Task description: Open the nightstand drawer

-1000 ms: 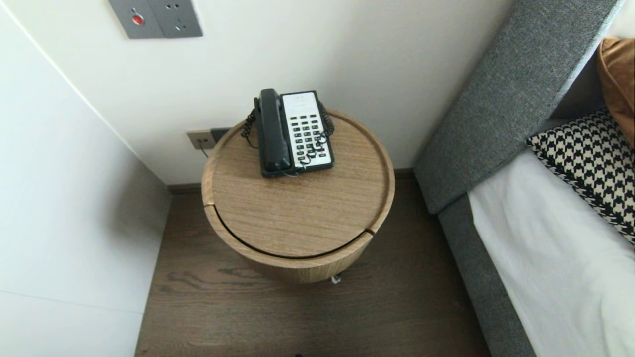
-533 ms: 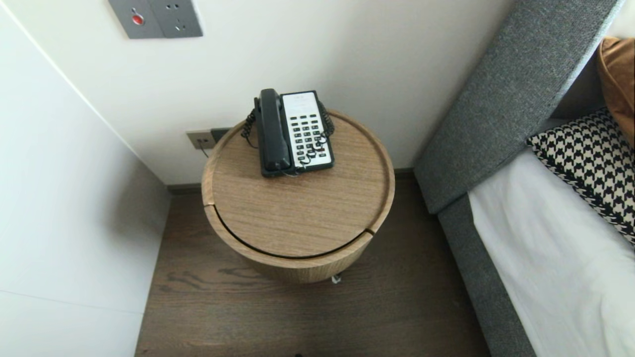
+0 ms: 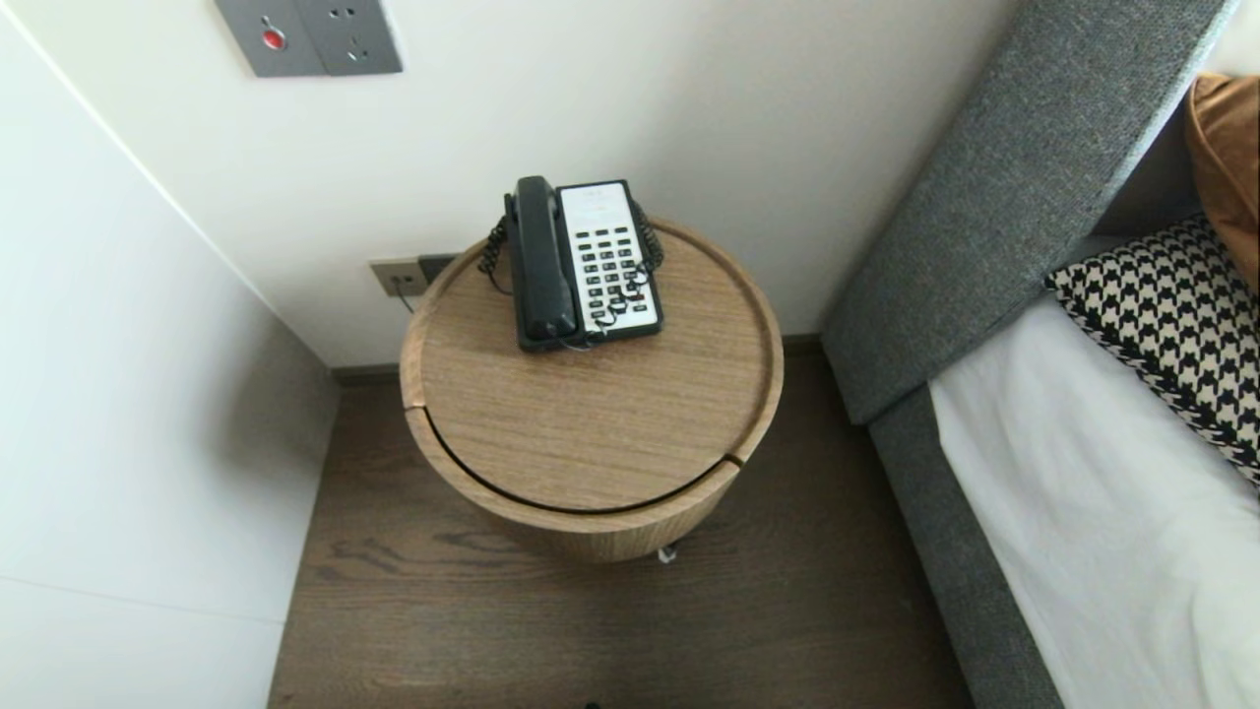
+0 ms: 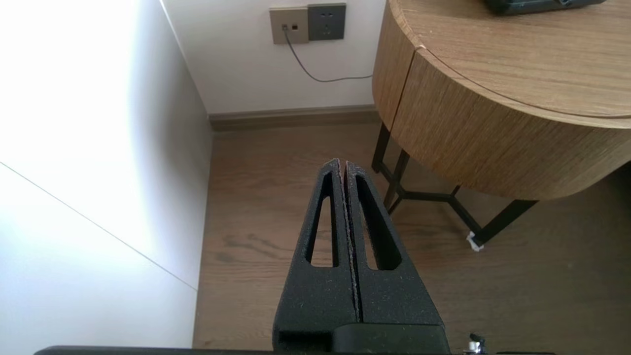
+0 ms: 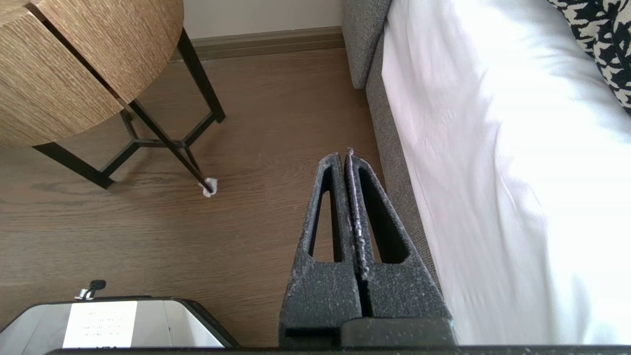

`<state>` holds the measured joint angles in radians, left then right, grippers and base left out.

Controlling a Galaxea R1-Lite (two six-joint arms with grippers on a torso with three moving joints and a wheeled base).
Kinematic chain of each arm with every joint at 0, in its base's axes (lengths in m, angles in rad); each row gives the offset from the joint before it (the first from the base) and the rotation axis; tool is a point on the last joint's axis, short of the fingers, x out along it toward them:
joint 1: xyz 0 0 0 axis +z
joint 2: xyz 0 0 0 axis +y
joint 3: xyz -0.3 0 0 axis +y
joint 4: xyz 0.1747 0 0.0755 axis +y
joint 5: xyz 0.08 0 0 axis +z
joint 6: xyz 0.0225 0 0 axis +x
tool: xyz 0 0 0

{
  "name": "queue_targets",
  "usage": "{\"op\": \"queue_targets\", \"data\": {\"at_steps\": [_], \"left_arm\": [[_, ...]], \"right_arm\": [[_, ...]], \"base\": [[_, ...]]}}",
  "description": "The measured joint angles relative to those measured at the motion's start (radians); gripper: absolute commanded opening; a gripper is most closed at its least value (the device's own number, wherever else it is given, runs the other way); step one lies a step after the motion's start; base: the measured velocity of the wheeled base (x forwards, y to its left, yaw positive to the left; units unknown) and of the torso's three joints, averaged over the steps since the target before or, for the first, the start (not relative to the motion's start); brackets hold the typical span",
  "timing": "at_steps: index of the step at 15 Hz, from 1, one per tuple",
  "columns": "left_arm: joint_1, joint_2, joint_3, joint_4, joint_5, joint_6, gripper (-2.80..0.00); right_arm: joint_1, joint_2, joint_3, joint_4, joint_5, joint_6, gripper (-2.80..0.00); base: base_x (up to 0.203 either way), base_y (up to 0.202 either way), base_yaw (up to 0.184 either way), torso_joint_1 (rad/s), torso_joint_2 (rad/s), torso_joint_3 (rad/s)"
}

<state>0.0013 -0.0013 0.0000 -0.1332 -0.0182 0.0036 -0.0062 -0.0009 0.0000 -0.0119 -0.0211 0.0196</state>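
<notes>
Round table (image 3: pixel 591 443): wood-grain veneer, drum-shaped, with a raised rim and a curved seam across the top. It stands on the floor (image 3: pixel 610 630) in the corner, between a white side wall and the bed (image 5: pixel 493 172), close to the back wall.

Phone (image 3: pixel 586 264): on the far part of the top, with a black handset (image 3: pixel 538 261) on the cradle, a white keypad face and a coiled cord.

Left gripper (image 4: pixel 343 162): black, grainy, slotted fingers pressed together and holding nothing; it hangs low over the floor, beside the table's drum.

Right gripper (image 5: pixel 344 154): the same make, fingers together and empty, over the floor just beside the bed's grey woven frame.

Head view: phone, grey headboard (image 3: pixel 1004 187), houndstooth cushion (image 3: pixel 1171 315), switch panel (image 3: pixel 308 35); neither arm shows.

Wrist views: thin black metal legs (image 5: pixel 162 138) under the drum, a white scrap (image 5: pixel 209 187) at one foot, and a cable (image 4: pixel 315 74) running from the wall socket (image 4: pixel 306 23). The bed's sheet is creased and white.
</notes>
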Motion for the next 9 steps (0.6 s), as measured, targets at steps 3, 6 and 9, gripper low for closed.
{"op": "queue_targets", "data": {"at_steps": [3,6,9], "left_arm": [[0.000,0.004,0.000,0.012,0.000,0.001,-2.80],[0.000,0.003,0.000,0.011,0.000,0.001,-2.80],[0.000,0.002,0.000,0.007,0.001,0.001,-2.80]], "right_arm": [[0.000,0.000,0.000,0.000,0.000,0.000,-2.80],[0.000,0.000,0.000,0.000,0.000,0.000,-2.80],[0.000,0.000,0.000,0.000,0.000,0.000,-2.80]], "base": [[0.000,0.000,0.000,0.000,0.00,0.000],[0.000,0.000,0.000,0.000,0.00,0.000],[0.000,0.000,0.000,0.000,0.00,0.000]]}}
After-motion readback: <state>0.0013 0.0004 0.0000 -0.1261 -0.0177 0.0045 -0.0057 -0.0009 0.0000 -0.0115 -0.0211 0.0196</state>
